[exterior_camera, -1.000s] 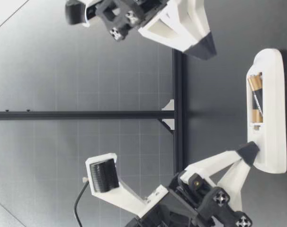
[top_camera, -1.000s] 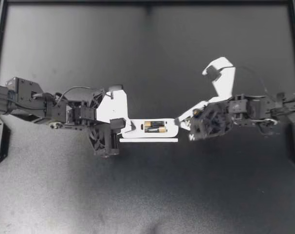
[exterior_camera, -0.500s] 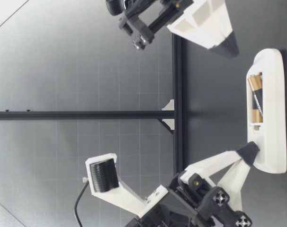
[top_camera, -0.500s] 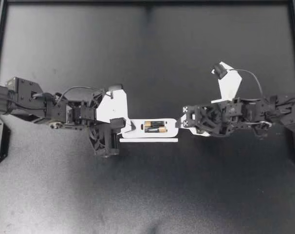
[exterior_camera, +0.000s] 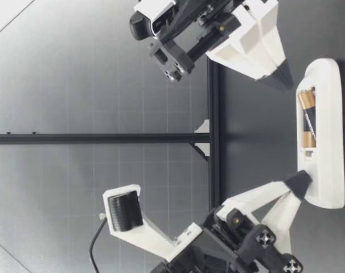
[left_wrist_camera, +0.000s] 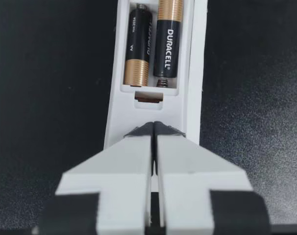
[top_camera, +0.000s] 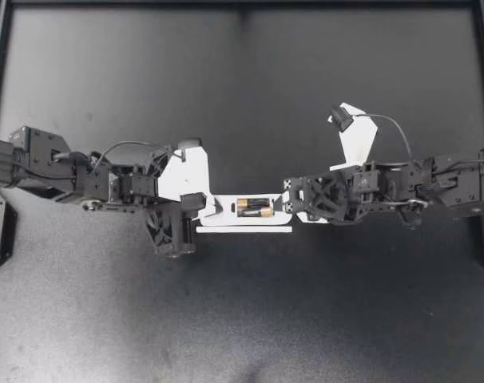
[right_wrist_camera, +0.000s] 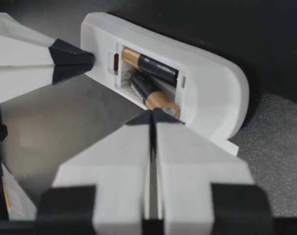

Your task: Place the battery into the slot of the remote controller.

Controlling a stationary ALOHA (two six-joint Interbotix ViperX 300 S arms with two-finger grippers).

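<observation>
The white remote (top_camera: 226,215) lies face down mid-table with its slot open and two batteries (top_camera: 254,209) side by side in it. My left gripper (top_camera: 210,207) is shut and empty, its tips pressed on the remote's end (left_wrist_camera: 192,98) just short of the batteries (left_wrist_camera: 160,44). My right gripper (top_camera: 288,207) is shut and empty at the opposite end. Its tips (right_wrist_camera: 152,115) sit right at the gold end of the nearer battery (right_wrist_camera: 147,92), which lies slightly askew beside the other battery (right_wrist_camera: 151,66). In the low view the right gripper (exterior_camera: 283,79) hovers just above the remote (exterior_camera: 329,131).
A thin white cover strip (top_camera: 243,230) lies on the black mat beside the remote, on its near side. A black frame rail (top_camera: 242,4) borders the table's far edge. The left gripper (right_wrist_camera: 72,61) shows across the remote in the right wrist view.
My right gripper has shut and moved left and down to the remote's end, by the batteries. The left gripper and remote have stayed put.
</observation>
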